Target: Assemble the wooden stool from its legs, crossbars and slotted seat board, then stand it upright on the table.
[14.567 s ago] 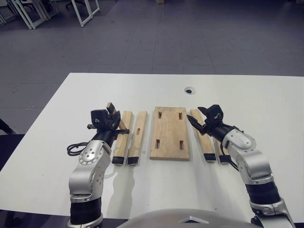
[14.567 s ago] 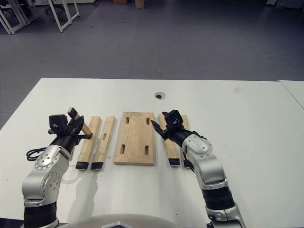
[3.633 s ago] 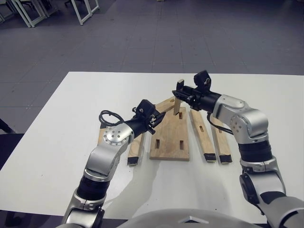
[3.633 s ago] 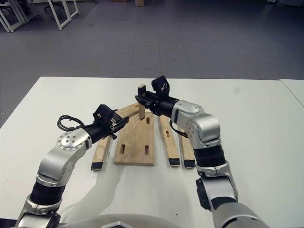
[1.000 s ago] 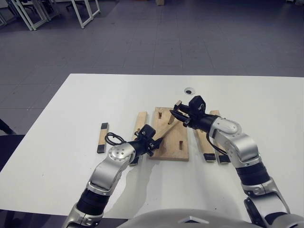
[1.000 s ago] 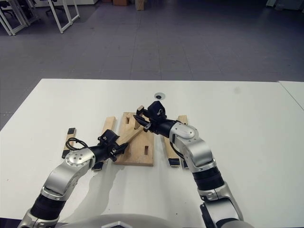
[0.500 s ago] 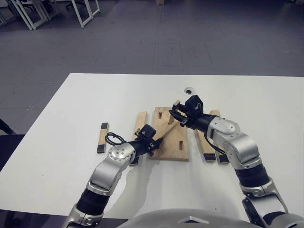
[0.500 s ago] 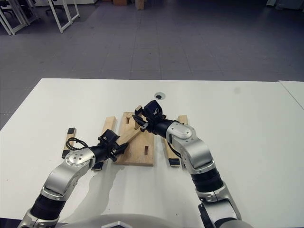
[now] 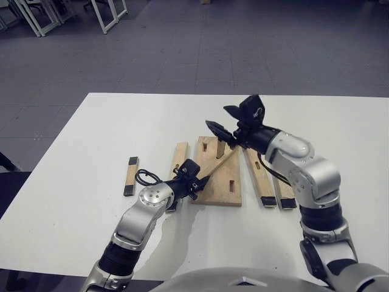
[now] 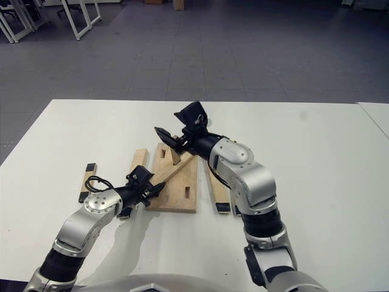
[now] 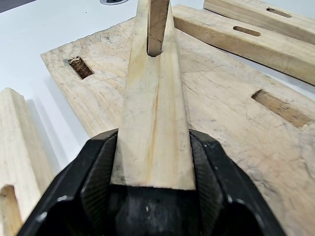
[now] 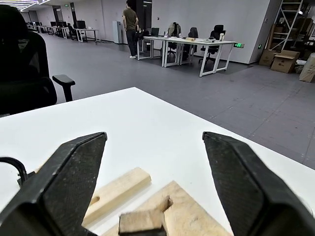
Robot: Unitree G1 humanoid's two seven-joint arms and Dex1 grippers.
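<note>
Two grippers are sharing one joint: the left gripper (image 9: 193, 182) is clamping the near end of a leg (image 9: 216, 166), holding it slanted over the seat board (image 9: 231, 192), probably so the crossbar (image 9: 220, 146) is sitting steady in its slot; the right gripper (image 9: 217, 117) is hovering just above, spread wide.

Right gripper (image 9: 220, 118): half a second ago we had it clamped on the crossbar (image 9: 221, 146). Its fingers are now spread wide and it has lifted clear above that piece.

Crossbar: released, and now stands by itself in the slot of the leg (image 9: 214, 165).

Leg: at the outset we logged it flat in the left row. The left gripper (image 9: 196, 180) has since raised it, tilted, with its far end over the seat board (image 9: 219, 193).
</note>
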